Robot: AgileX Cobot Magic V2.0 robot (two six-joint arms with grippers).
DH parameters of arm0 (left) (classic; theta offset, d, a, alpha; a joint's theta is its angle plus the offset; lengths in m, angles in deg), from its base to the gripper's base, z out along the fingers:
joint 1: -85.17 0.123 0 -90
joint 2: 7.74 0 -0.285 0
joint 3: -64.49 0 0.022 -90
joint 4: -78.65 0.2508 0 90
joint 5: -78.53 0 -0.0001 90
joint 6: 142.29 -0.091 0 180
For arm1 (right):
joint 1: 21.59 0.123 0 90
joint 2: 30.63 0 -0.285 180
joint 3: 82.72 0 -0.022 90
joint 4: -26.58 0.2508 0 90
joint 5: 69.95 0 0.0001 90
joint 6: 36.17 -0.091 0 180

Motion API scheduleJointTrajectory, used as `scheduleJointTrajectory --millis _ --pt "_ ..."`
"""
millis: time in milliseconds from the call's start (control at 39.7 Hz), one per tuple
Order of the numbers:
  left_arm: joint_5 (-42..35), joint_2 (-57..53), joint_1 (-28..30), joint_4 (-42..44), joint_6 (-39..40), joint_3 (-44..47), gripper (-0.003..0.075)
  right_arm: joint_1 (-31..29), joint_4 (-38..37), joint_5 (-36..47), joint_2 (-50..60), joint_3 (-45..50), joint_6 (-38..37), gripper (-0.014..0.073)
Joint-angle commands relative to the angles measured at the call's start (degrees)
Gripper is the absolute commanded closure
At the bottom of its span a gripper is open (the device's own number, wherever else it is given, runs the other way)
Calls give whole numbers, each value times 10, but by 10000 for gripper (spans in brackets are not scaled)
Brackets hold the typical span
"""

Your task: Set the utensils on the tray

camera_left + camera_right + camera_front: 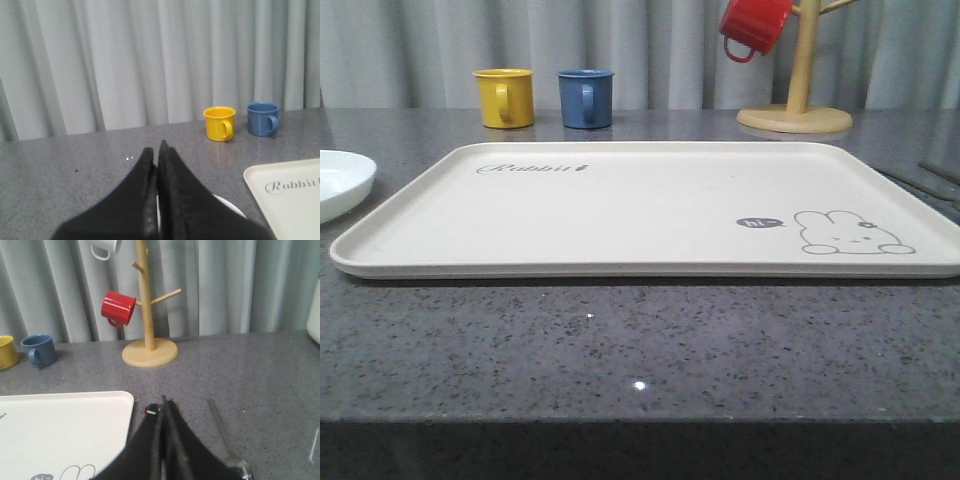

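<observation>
The tray [620,205] lies flat in the middle of the grey speckled bench [640,340], long side toward the robot and bare, which suits it as the drop zone both arms can reach. It is cream, rectangular with rounded corners and a low raised rim, with "Rabbit" script near its far left corner and a grey rabbit drawing [845,233] near its right front. The white plate [342,180] sits just off the tray's left edge, round and shallow, on the left arm's side. To the right of the tray lies a steel spoon [227,440], its thin handle pointing away, on the right arm's side. Nothing is on the tray yet, so I judge the task unstarted. The left gripper [159,150] hangs above the plate with jaws pressed together, holding nothing. The right gripper [162,407] is likewise clenched and empty, just beside the spoon. Further back stand a yellow mug [504,97] and a blue mug [586,98], and a wooden mug tree [798,90] carrying a red mug [753,25]
</observation>
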Motion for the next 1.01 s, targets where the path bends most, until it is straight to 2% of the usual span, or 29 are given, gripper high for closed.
scheduleJointTrajectory --millis 0,151,227,328,378,403,454,530,605,883,983 --pt "-37 31 1 0 3 -26 738 -4 1 37 -47 -29 4 661" --pt "-35 32 1 0 3 -26 734 -4 1 44 -62 -28 4 658" --pt "-34 32 1 0 3 -26 672 -4 1 45 -62 -28 4 617" --pt "-32 32 1 -7 3 -26 484 -4 1 45 -62 -28 4 472" --pt "-32 32 1 -15 3 -26 341 -4 1 45 -62 -28 4 366" --pt "-32 32 1 -19 3 -26 271 -4 1 45 -62 -28 4 285" --pt "-32 32 1 -20 3 -26 165 -4 1 45 -62 -28 4 174" --pt "-33 32 1 -20 3 -26 71 -4 1 49 -62 -28 4 49" --pt "-33 32 1 -20 3 -26 58 -4 1 51 -62 -28 4 -13" --pt "-56 33 1 -21 3 -26 58 -4 1 49 -62 -27 4 -8" --pt "-37 46 1 -26 3 -32 58 -4 1 49 -62 -27 4 -8"
